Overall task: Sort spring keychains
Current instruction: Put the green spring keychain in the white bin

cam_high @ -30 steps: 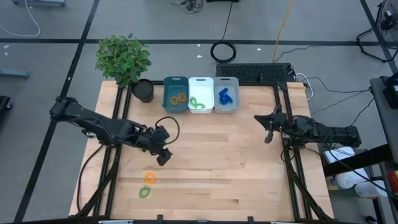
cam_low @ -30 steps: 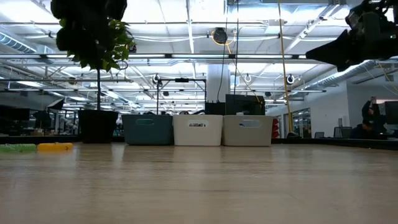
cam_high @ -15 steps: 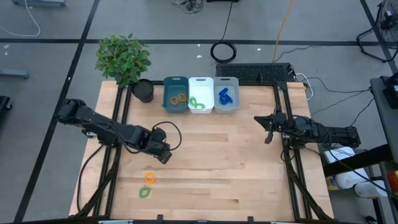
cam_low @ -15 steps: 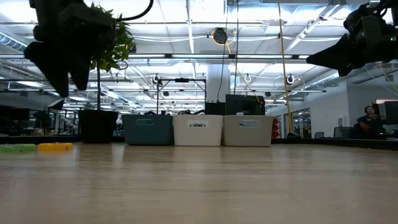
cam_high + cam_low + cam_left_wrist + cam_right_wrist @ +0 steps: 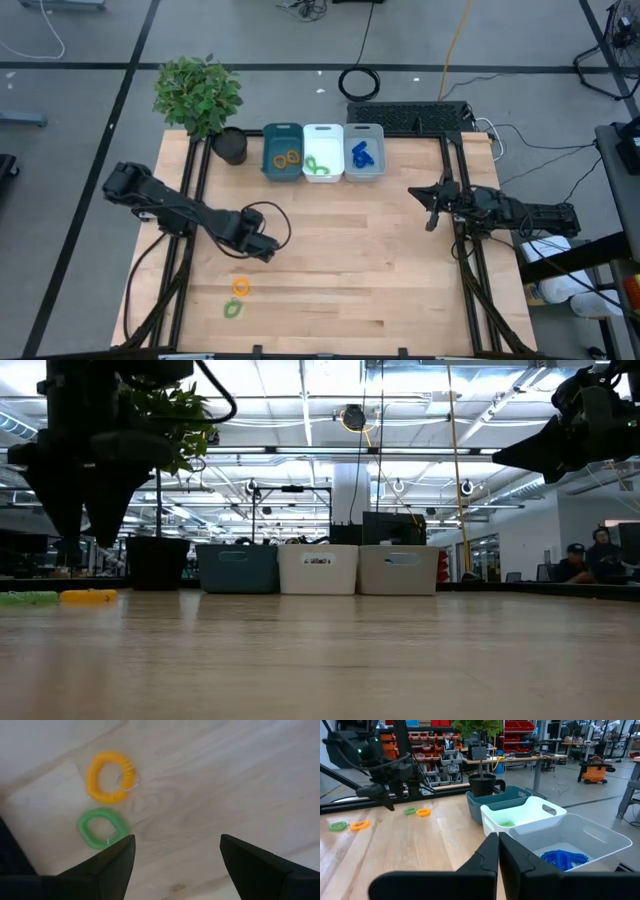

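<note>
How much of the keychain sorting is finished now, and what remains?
Done: orange, green and blue keychains lie in the three bins. In hand: nothing; the left gripper, jaws open, hovers near the last two. Left: the orange keychain and green keychain on the table. The right gripper waits shut.

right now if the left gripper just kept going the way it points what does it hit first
Probably bare table. The left gripper, fingers open, points down at the wood, with the orange spring keychain and green spring keychain lying off to one side of its line. Depth is unclear, so a finger might brush the green one.
</note>
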